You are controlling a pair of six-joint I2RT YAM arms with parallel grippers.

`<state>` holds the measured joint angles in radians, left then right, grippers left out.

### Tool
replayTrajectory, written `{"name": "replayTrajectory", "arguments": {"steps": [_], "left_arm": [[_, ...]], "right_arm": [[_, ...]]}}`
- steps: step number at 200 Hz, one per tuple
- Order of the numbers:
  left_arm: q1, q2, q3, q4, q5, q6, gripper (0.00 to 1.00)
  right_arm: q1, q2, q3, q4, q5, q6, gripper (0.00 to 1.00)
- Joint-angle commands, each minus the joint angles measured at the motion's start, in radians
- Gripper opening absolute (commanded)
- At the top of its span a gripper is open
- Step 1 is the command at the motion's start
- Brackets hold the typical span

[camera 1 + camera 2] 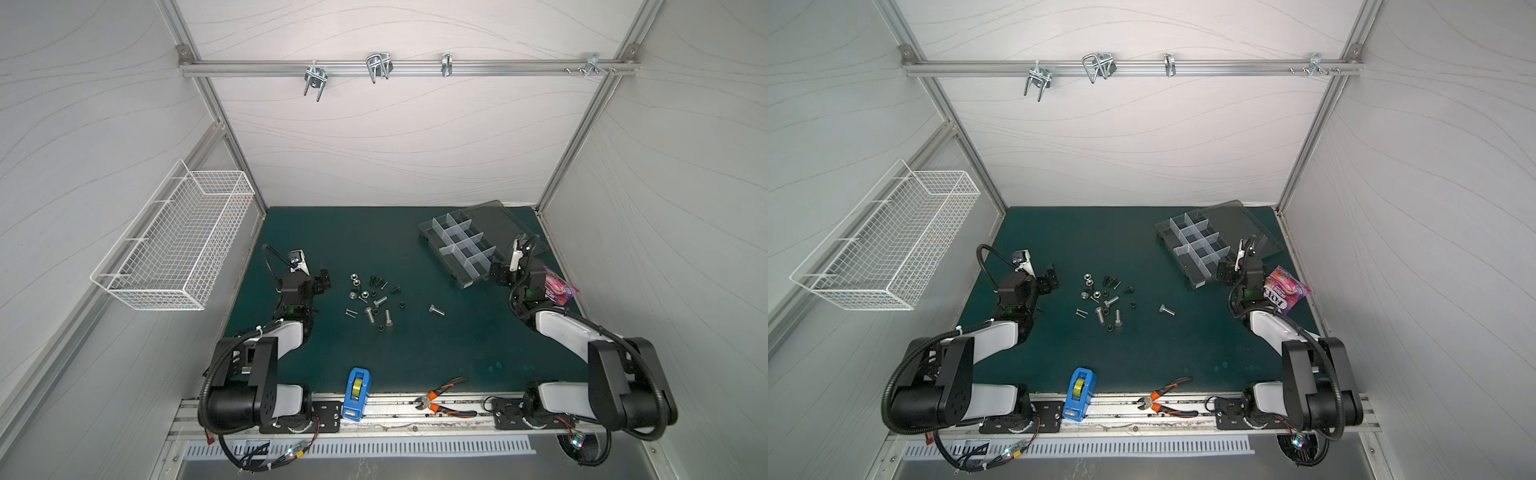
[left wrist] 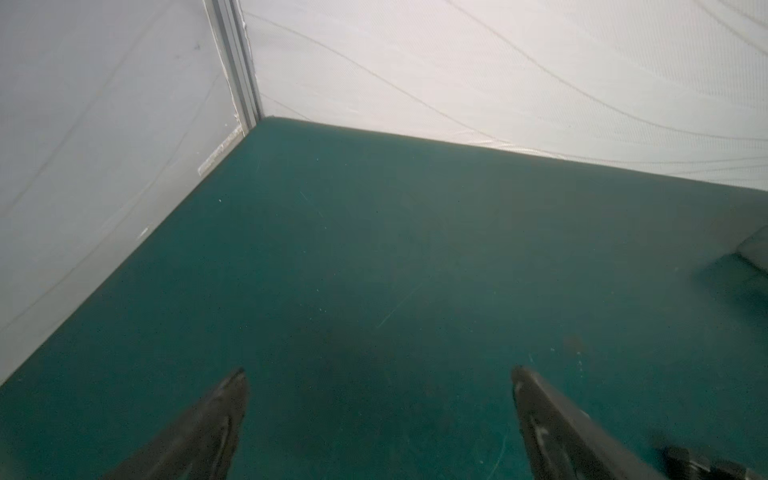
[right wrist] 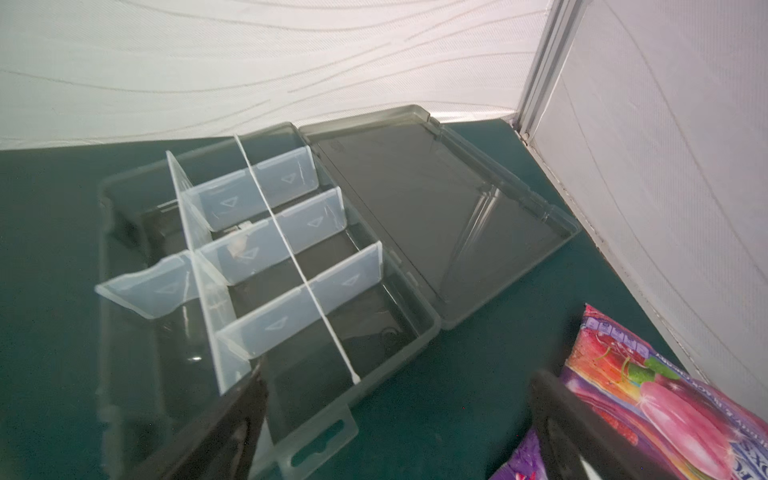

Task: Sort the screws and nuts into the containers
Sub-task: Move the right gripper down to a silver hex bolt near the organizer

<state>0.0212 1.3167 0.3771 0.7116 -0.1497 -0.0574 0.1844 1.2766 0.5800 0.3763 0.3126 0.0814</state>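
Jaws are held wide and empty on the left gripper and right gripper. The screws and nuts are scattered on the mat, the containers beside the right gripper. Light, hard and slippery, the fasteners are judged best pinched across shank or flats.

Both top views look steeply down from high in front over the whole dark green table. Low and close, the left wrist view faces its far corner, the right wrist view the clear grey plastic organizer box.
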Motion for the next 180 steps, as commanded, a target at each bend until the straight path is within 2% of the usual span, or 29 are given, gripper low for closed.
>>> {"name": "replayTrajectory", "arguments": {"steps": [1,57,91,109,135,180], "left_arm": [[-0.026,-0.073,0.013,-0.018,-0.054,-0.001,1.0],[-0.137,-0.222,0.073,-0.218,-0.082,-0.12,0.99],[-0.23,-0.314,0.088,-0.372,-0.127,-0.222,1.0],[-0.262,-0.353,0.083,-0.428,-0.14,-0.267,0.99],[-0.265,-0.395,0.075,-0.498,-0.115,-0.344,1.0],[-0.265,-0.424,0.072,-0.526,-0.063,-0.399,1.0]], "right_arm": [[0.071,-0.06,0.069,-0.261,0.073,0.074,0.99],[0.338,-0.167,0.14,-0.651,0.031,0.16,0.99],[0.442,-0.165,0.15,-0.799,-0.087,0.205,0.99],[0.491,-0.124,0.166,-0.847,-0.146,0.22,0.96],[0.552,-0.041,0.199,-0.889,-0.194,0.226,0.92],[0.557,0.162,0.282,-0.898,-0.24,0.152,0.83]]}}
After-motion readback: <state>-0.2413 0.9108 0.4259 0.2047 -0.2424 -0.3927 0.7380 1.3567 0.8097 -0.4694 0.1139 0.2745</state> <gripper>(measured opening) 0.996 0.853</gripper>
